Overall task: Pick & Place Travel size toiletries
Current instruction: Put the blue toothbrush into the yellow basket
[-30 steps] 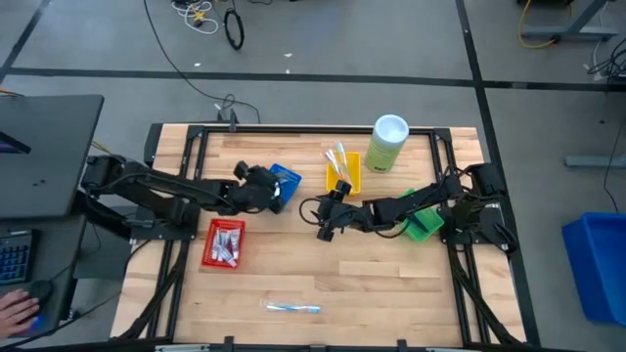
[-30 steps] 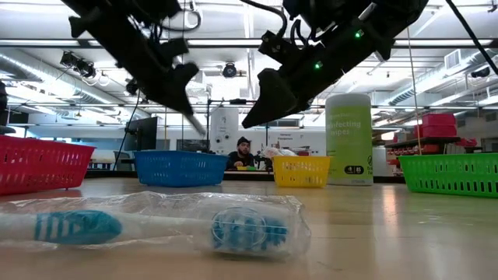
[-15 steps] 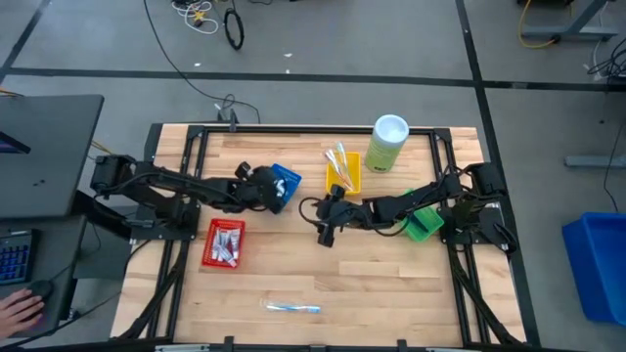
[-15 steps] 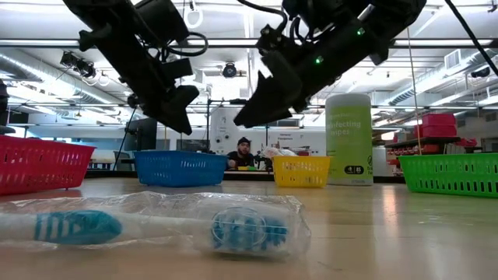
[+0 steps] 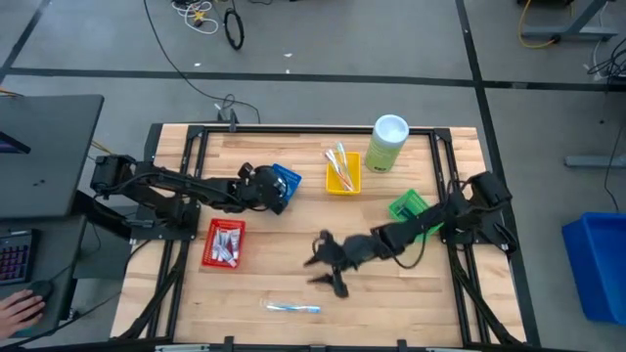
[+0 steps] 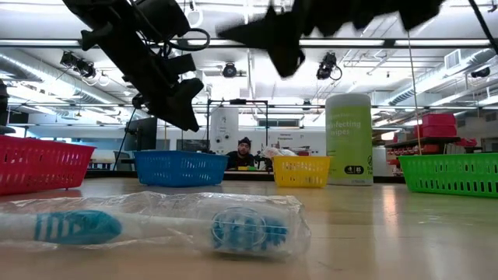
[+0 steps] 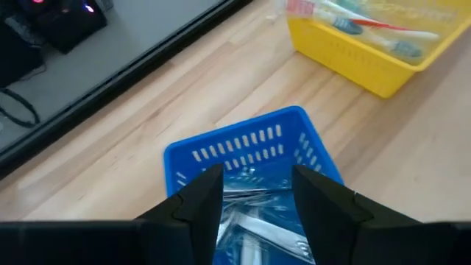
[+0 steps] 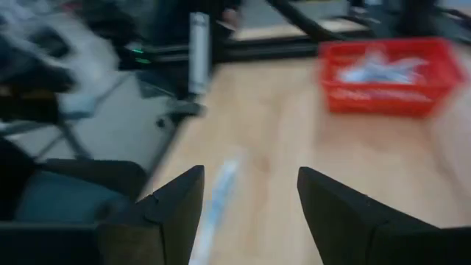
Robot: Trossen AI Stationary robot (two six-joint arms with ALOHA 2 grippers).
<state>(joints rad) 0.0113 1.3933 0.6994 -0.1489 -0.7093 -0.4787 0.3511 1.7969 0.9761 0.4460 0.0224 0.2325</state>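
Swung toward the wrapped toothbrush (image 5: 290,307), right gripper (image 5: 324,271) gapes empty; left gripper (image 5: 262,188) open over blue tray (image 5: 289,177).

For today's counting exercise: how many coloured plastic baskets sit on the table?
4. Red basket near the left arm, blue basket under the left gripper, yellow basket beside the canister, green basket partly hidden by the right arm.

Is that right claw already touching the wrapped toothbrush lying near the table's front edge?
Apart. In the high view, bare wood separates the open right gripper from the toothbrush.
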